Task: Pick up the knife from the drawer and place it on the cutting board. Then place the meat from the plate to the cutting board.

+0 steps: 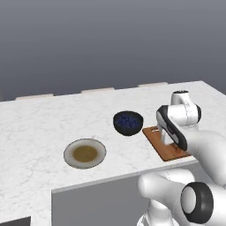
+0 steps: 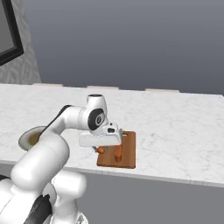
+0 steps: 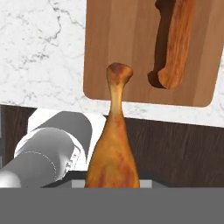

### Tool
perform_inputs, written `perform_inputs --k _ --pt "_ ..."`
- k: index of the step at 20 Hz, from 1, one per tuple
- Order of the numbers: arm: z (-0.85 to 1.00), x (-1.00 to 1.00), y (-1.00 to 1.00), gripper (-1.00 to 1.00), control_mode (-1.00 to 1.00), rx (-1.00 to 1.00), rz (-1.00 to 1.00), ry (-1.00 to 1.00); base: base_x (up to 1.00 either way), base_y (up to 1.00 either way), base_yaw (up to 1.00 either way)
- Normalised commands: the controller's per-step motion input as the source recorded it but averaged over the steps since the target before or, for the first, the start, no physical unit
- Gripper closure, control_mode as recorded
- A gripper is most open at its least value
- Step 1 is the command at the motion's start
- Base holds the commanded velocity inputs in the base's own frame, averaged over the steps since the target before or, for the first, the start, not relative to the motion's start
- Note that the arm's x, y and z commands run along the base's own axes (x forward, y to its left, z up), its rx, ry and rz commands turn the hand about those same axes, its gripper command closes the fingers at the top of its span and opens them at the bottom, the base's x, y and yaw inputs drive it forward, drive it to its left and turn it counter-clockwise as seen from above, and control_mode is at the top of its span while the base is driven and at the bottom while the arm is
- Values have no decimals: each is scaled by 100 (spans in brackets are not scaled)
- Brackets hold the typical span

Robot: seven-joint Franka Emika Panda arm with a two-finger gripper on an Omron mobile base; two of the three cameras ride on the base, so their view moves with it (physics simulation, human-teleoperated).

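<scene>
Jaws are clamped down on the meat (image 3: 113, 148), which hangs from the gripper (image 2: 101, 148) with its thin bone end poking out past the tips toward the cutting board (image 3: 131, 48). Biggest worry imo: the drumstick looks like it's sitting right over the near edge of the board, with its fat end back over the counter lip, so if it gets let go here it could tip or roll off toward the floor instead of landing flat. It's a rounded, tapered thing too, so the hold might slip. The knife (image 3: 175, 43) is already lying on the board, just beyond and off to one side of the bone end, so dropping the meat further in risks bumping it. Other stuff: the bowl of berries (image 1: 128, 122) sits near the board's far corner, and the plate (image 1: 84, 153) is well off to the side, with some brownish sauce in it. Neither looks like it's in the way.
</scene>
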Motion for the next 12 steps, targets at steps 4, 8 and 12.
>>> perform_inputs --k 4,8,12 --pt "-19 15 18 100 -100 0 0 -4 0 0 0" --pt "-2 65 15 100 -100 0 0 -2 0 0 0" --pt "-18 49 0 100 -100 0 0 -1 0 0 0"
